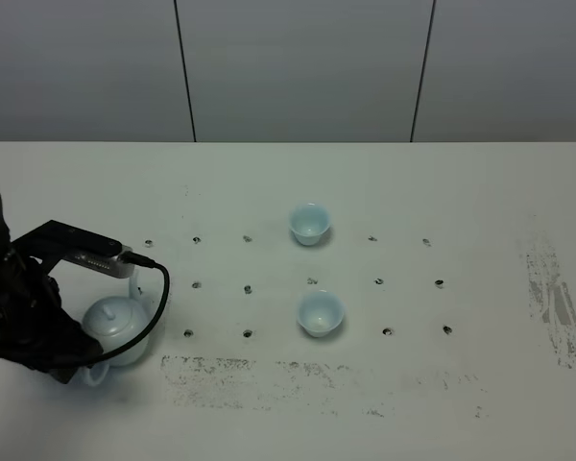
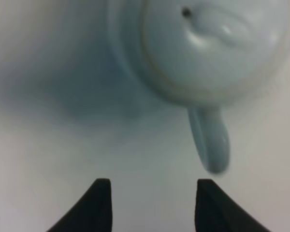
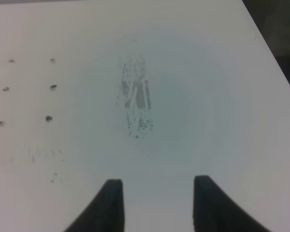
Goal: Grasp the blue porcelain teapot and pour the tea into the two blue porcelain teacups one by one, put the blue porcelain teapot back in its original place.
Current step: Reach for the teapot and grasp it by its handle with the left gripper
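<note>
The teapot (image 1: 115, 325) sits at the left front of the white table (image 1: 480, 192), half tucked under the dark left arm (image 1: 19, 307). It is a round, squat pot in a pale blue-green glaze, smooth and glossy, and plainly bigger than either cup. From the left wrist view you look down on its domed lid (image 2: 208, 48), which carries a low oval knob (image 2: 220, 29) with a small dark vent hole (image 2: 186, 12) beside it. A thin curved handle (image 2: 210, 140) sticks out from the body towards the left gripper (image 2: 154, 203). That gripper's two black fingers stand apart with only bare table between them, and the handle's end lies just ahead of one fingertip, not between the two. I cannot make out the spout from here. A black cable (image 1: 158, 288) loops off the arm beside the pot. The two cups are well off to the right of the pot, near the middle of the table, one farther back (image 1: 309, 223) and one nearer (image 1: 321, 313). They are small, handleless and in the same pale glaze, and they stand upright and apart from each other. The right gripper (image 3: 157, 200) is held well short of a grey scuffed patch (image 3: 135, 101) of the table, fingers spread and holding nothing.
</note>
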`<state>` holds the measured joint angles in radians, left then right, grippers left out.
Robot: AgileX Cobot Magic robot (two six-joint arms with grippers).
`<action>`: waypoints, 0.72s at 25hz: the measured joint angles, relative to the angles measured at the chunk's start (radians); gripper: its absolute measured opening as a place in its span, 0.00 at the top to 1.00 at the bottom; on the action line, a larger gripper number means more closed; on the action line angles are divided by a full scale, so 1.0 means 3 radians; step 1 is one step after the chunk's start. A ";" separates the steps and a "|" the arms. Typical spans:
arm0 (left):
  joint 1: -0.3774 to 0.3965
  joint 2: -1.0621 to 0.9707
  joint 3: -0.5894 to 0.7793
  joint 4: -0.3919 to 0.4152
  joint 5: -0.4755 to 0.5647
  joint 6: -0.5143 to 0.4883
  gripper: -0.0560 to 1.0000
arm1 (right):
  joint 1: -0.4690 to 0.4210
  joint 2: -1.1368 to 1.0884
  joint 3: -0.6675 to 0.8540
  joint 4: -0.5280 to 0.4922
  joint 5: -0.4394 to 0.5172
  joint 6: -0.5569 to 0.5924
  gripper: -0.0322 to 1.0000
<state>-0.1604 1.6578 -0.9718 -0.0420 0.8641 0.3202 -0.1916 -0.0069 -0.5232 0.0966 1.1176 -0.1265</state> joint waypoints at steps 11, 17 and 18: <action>-0.0273 -0.0435 0.0047 -0.0059 -0.0226 -0.0273 0.51 | 0.0000 0.0000 0.0000 0.0000 0.0000 0.0000 0.63; -0.0484 -0.0486 0.0362 0.0140 -0.0476 -0.0739 0.51 | 0.0000 0.0000 0.0000 0.0000 0.0000 0.0000 0.63; -0.0511 -0.0492 0.0380 0.0140 -0.0503 -0.0748 0.51 | 0.0000 0.0000 0.0000 0.0000 0.0000 0.0000 0.63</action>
<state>-0.3138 1.5102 -0.8579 0.0000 0.7131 0.0957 -0.1916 -0.0069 -0.5232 0.0966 1.1176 -0.1265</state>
